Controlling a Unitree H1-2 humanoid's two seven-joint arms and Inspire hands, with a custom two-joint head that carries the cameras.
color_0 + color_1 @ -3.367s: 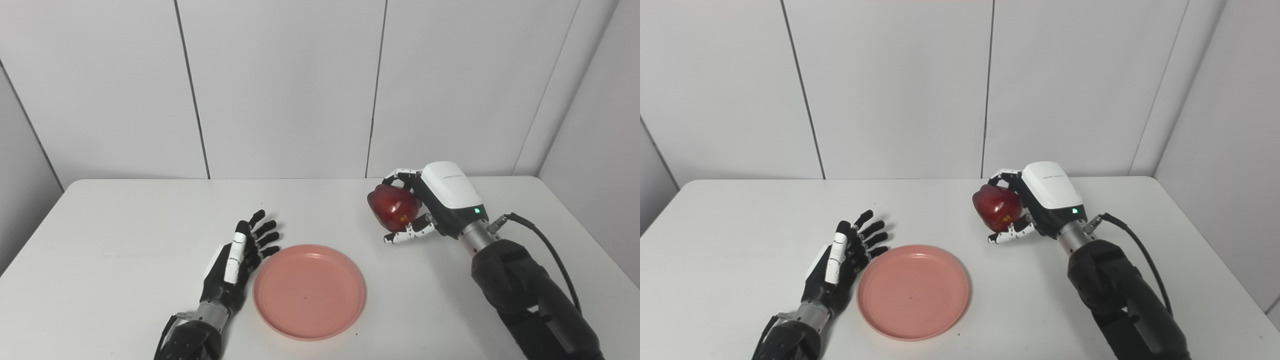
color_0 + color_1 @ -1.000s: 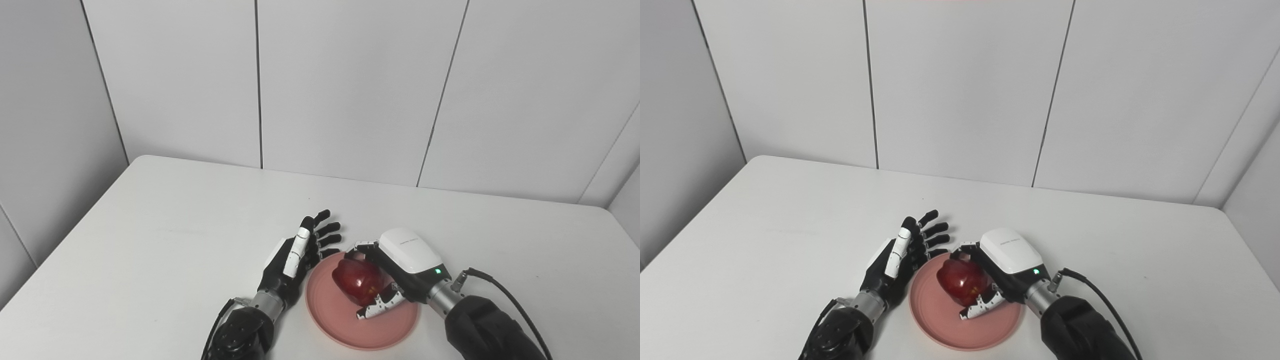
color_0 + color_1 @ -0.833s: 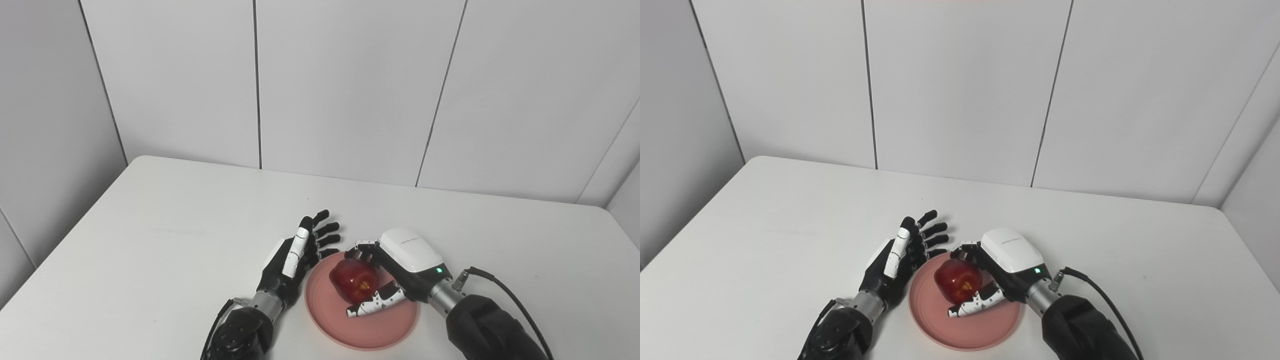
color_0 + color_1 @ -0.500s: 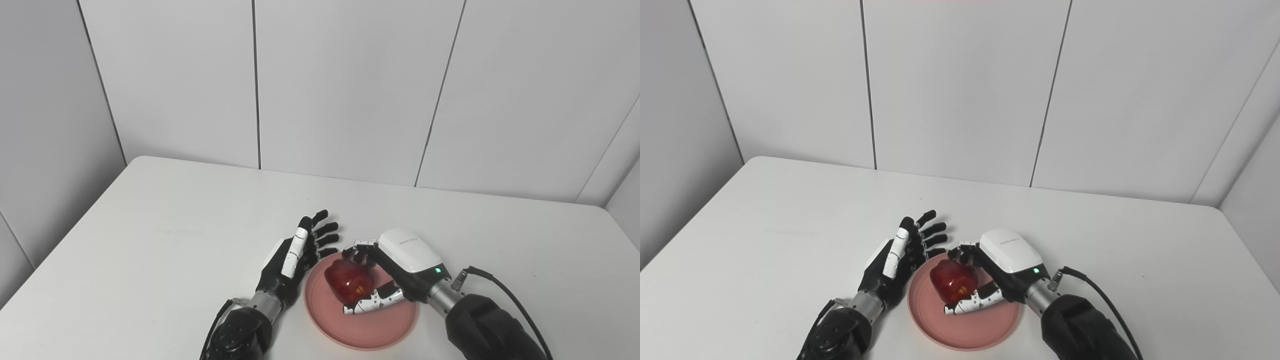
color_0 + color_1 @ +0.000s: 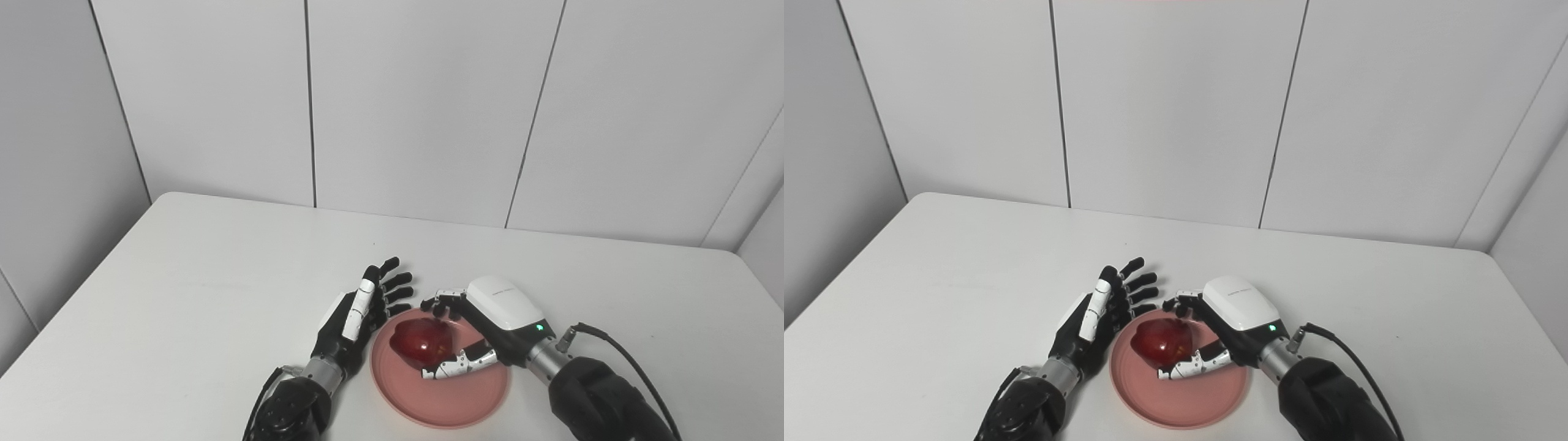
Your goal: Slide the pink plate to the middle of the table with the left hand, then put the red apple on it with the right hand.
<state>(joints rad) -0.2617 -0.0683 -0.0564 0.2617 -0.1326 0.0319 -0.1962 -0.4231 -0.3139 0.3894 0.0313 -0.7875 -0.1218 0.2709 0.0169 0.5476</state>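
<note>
Both robot hands flank the plate (image 5: 447,398) mid-worktop (image 5: 184,294): the left robot hand (image 5: 355,318) splayed, empty, bracing its rim; the right robot hand (image 5: 474,334), fingers loosened, cupping the apple (image 5: 421,343) resting on it.

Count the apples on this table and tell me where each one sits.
1: the red apple lies on the pink plate, toward its left side, by the right hand. No others show.

Bare lab booth, white table (image 5: 184,275), grey panelled walls (image 5: 416,104)
</note>
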